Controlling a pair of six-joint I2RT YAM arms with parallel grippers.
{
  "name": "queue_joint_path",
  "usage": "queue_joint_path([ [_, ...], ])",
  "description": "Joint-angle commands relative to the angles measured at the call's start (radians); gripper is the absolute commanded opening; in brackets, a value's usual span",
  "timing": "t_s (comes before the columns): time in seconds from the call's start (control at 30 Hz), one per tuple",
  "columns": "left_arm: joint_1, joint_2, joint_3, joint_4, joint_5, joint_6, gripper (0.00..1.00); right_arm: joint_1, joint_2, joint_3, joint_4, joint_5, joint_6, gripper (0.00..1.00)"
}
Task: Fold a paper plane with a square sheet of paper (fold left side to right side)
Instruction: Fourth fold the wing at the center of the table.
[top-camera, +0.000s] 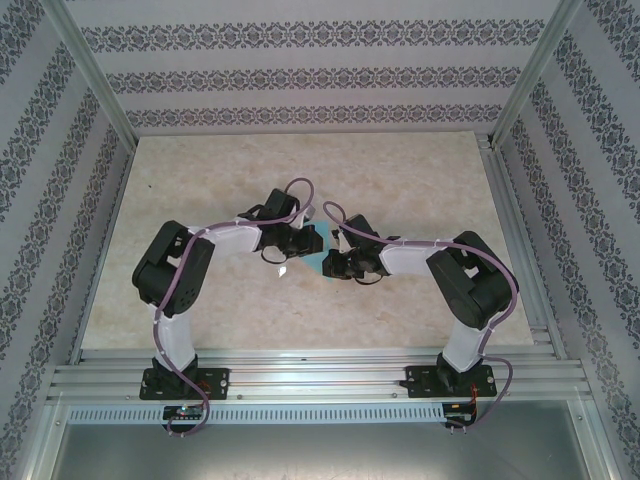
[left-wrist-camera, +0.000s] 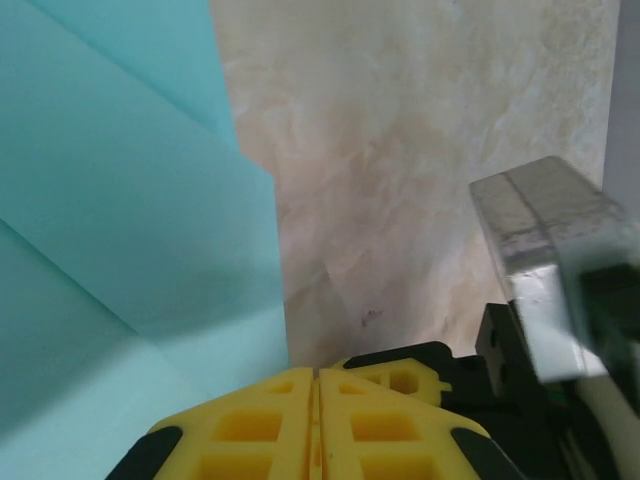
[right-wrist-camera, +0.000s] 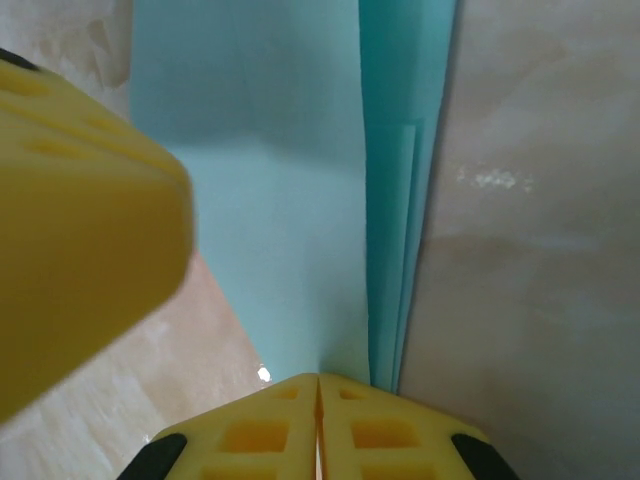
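On the table (top-camera: 300, 170), a partly folded square sheet of paper (right-wrist-camera: 280, 200) lay between two closed grippers.
It ran lengthwise straight ahead of the right gripper (right-wrist-camera: 318, 378), seemingly the nearer, whose shut tips sat at its near end. It lay just beside the left gripper (left-wrist-camera: 318, 375), which was closed on nothing. The paper was plain cyan and creased, with layers stacked along its right-hand edge.

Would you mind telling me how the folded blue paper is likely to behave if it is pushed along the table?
The paper looks thin and lies flat, so it is probably light and floppy. On the smooth table it would likely slide or buckle. Where its folds stack in layers, it may be somewhat stiffer.
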Motion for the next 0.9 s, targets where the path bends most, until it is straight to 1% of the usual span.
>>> queue_joint_path([
  [0.0,-0.015,0.028,-0.020,0.132,-0.014,-0.072,0.09,0.018,0.056,-0.030,-0.181,0.064,-0.019,0.09],
  [0.13,-0.028,0.062,-0.020,0.146,-0.037,-0.083,0.09,0.022,0.060,-0.022,-0.199,0.073,-0.025,0.09],
  [0.4,-0.029,0.097,-0.022,0.131,-0.130,-0.067,0.09,0.034,0.069,0.002,-0.255,0.094,-0.035,0.09],
  [0.7,-0.029,0.126,0.004,0.076,-0.242,0.014,0.09,0.046,0.086,0.001,-0.288,0.103,-0.033,0.10],
  [0.87,-0.025,0.138,0.050,0.036,-0.273,0.057,0.10,0.057,0.100,-0.002,-0.301,0.106,-0.034,0.10],
])
